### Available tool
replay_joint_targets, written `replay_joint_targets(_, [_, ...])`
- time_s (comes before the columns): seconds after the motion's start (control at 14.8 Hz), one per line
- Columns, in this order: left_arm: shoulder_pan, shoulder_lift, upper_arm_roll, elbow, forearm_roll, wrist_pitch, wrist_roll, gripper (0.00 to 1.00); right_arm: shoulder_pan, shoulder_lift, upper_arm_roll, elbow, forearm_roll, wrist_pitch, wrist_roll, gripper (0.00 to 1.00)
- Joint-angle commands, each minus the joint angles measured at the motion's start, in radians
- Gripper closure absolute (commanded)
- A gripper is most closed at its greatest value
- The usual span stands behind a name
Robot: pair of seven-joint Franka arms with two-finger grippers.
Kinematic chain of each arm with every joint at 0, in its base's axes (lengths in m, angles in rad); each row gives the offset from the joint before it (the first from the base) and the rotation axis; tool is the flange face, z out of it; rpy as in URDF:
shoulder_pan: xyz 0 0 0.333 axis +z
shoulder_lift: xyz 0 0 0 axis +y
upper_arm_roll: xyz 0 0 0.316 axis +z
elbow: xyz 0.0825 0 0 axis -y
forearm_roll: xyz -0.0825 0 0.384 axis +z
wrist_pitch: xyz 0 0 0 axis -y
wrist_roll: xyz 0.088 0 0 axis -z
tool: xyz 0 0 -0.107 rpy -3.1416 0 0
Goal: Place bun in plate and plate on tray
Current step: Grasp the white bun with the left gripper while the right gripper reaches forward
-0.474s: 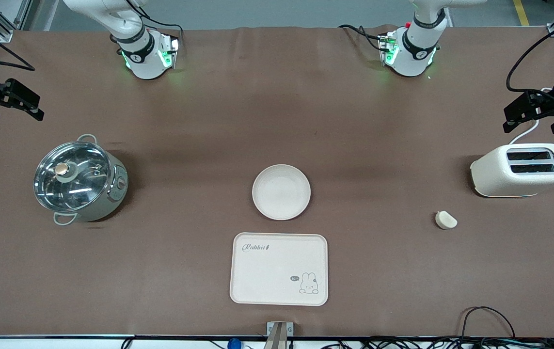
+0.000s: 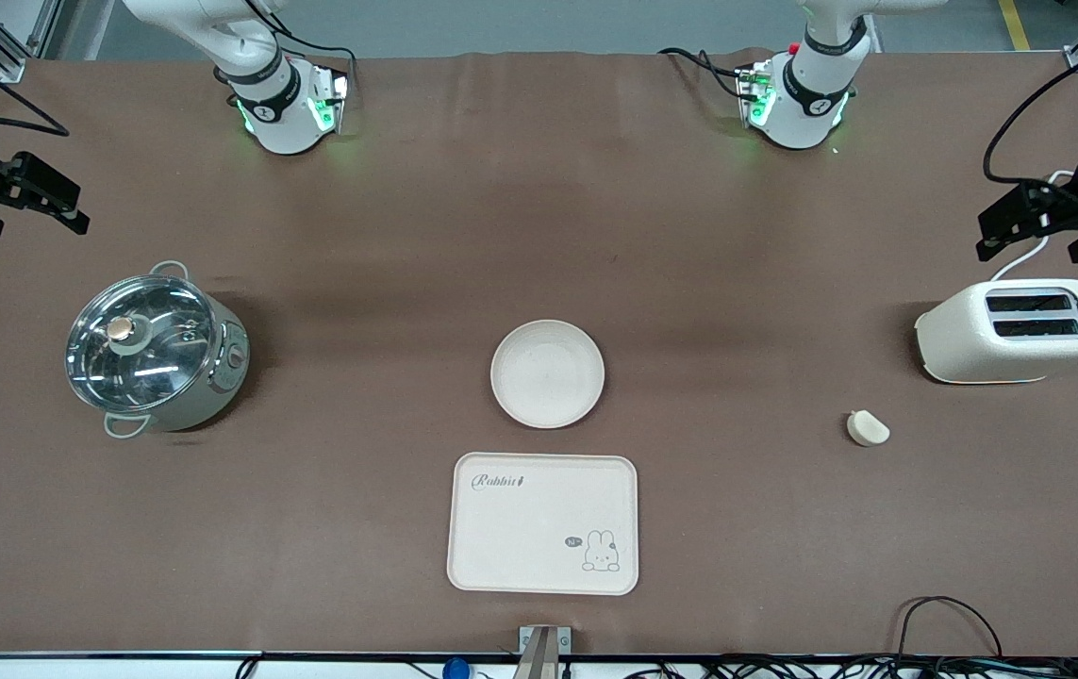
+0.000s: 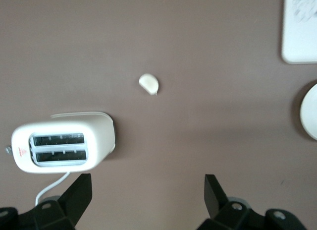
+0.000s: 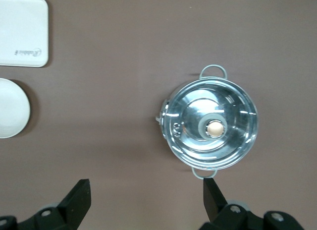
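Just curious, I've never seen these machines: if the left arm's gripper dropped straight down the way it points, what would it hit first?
Probably bare table beside the toaster; the open left gripper looks clear of it.

Brown table covering (image 2: 539, 236), matte, uniform. I log the plate (image 2: 547, 373) as plain cream, no pattern. Tray (image 2: 543, 523) cream too, with dark "Rabbit" script at one corner and a small rabbit line drawing at the corner diagonal to it. Bun (image 2: 868, 428) cream-white, unmarked. Toaster (image 2: 1015, 332) off-white, black slots, small red mark at one end, white cord. Pot (image 2: 154, 354): pale body, shiny silver glass lid, tan knob. Both grippers, left (image 2: 1038, 222) and right (image 2: 15, 193), read black to me; arm bases white with green lights.
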Motion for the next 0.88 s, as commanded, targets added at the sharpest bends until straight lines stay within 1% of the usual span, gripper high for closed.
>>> replay_joint_targets(0.0, [0.067, 0.236, 0.002, 0.022, -0.001, 0.042, -0.004, 0.00, -0.013, -0.006, 0.001, -0.007, 0.030, -0.008, 0.003, 0.00])
replay_joint_targets(0.14, [0.073, 0.366, 0.002, 0.020, -0.003, 0.157, -0.003, 0.00, -0.009, -0.006, 0.002, -0.007, 0.030, -0.003, 0.007, 0.00])
replay_joint_targets(0.2, [0.062, 0.427, 0.002, 0.022, 0.008, 0.188, -0.007, 0.00, -0.007, -0.003, 0.004, -0.005, 0.033, 0.003, 0.007, 0.00])
replay_joint_targets(0.41, [0.068, 0.582, 0.002, 0.026, 0.008, 0.344, 0.009, 0.00, 0.025, 0.031, 0.006, -0.008, 0.085, 0.047, 0.007, 0.00])
replay_joint_targets(0.47, [0.064, 0.613, 0.002, 0.026, 0.008, 0.384, 0.011, 0.00, 0.031, 0.052, 0.006, -0.008, 0.102, 0.051, 0.007, 0.00])
replay_joint_targets(0.61, [0.059, 0.636, 0.002, 0.028, 0.009, 0.424, 0.011, 0.00, 0.039, 0.101, 0.006, -0.008, 0.129, 0.087, 0.009, 0.00])
replay_joint_targets(0.81, [0.065, 0.676, 0.002, 0.026, 0.009, 0.510, 0.014, 0.00, 0.065, 0.190, 0.007, -0.012, 0.232, 0.165, 0.010, 0.00])
